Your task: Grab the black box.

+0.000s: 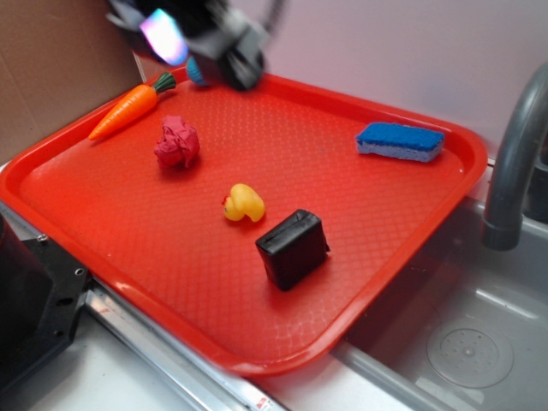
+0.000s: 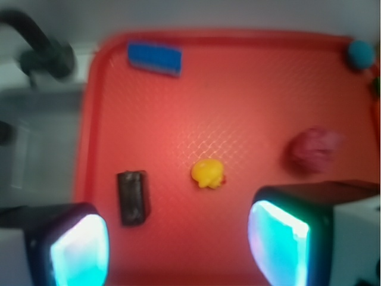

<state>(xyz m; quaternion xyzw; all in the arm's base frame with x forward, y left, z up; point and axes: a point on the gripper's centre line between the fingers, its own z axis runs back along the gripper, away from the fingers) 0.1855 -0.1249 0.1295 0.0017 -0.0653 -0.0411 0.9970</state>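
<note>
The black box (image 1: 293,247) is a small matte black block lying on the red tray (image 1: 128,231), right of the yellow rubber duck (image 1: 243,204). In the wrist view the black box (image 2: 133,197) lies near the tray's left edge, just above my left pad (image 2: 80,250), with the duck (image 2: 208,173) to its right. My gripper (image 1: 184,38) hangs high over the tray, blurred, not far from the box. In the wrist view the gripper (image 2: 178,250) is open and empty, its glowing pads wide apart.
A blue sponge (image 1: 400,140) lies at the tray's far right. A crumpled red ball (image 1: 176,142) and a toy carrot (image 1: 130,111) lie at the far left. A grey faucet (image 1: 514,163) and sink basin (image 1: 462,342) are to the right. Cardboard (image 1: 51,68) stands at left.
</note>
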